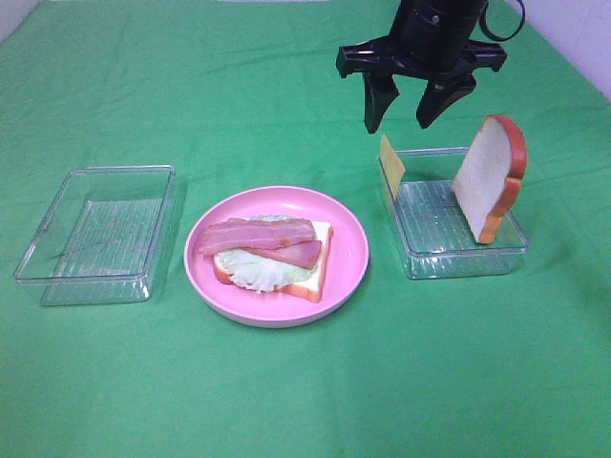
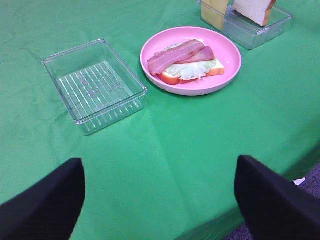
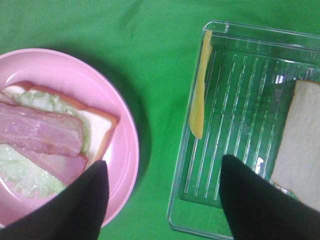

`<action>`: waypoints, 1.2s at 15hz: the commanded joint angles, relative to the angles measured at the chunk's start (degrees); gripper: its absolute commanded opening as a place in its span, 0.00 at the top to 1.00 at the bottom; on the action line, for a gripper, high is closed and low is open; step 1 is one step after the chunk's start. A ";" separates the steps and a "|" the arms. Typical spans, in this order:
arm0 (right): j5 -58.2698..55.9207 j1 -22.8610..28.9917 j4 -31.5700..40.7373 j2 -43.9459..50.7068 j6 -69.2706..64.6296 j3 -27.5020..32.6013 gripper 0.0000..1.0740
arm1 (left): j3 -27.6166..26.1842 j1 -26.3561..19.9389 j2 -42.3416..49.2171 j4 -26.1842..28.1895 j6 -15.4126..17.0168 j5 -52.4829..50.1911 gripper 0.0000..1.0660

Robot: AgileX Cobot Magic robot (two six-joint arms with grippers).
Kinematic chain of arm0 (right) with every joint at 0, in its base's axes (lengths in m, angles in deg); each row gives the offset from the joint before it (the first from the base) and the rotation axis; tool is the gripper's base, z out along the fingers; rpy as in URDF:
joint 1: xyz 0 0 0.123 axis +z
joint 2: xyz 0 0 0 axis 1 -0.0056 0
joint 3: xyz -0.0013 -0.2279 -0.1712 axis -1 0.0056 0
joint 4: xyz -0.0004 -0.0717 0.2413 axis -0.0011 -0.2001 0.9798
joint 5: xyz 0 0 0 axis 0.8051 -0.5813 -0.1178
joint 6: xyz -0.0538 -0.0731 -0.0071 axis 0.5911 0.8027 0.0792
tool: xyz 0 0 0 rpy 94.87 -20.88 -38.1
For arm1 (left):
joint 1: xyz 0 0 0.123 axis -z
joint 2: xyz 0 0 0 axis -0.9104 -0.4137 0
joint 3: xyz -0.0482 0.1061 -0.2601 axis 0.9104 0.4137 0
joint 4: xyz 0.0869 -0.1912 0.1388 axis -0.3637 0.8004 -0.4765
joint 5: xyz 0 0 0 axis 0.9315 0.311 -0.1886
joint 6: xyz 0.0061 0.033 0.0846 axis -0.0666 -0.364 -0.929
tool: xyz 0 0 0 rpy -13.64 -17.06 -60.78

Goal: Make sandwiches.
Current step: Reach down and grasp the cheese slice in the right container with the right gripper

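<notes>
An open-faced sandwich (image 1: 272, 258) lies on the round pink plate (image 1: 346, 239): white bread with orange-brown crust, pale lettuce and two reddish-pink meat strips (image 1: 258, 236) on top. A yellow cheese square (image 1: 391, 164) leans against the left wall of the right clear tray (image 1: 458, 262). A second bread slice (image 1: 492, 176) stands on edge against its right wall. My right gripper (image 1: 401, 126) hangs open above the tray's far left corner, over the cheese (image 3: 199, 100), holding nothing. My left gripper (image 2: 160, 161) is open, high over the cloth, well short of the plate (image 2: 227, 50).
An empty clear tray (image 1: 95, 234) sits left of the plate on the green cloth. The table's near edge shows in the left wrist view beside the left gripper's fingers (image 2: 270, 200).
</notes>
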 commanded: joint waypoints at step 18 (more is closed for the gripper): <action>1.49 -0.23 -5.61 -13.41 0.00 -7.33 0.95 | 0.17 0.11 1.15 0.34 0.06 -0.46 0.27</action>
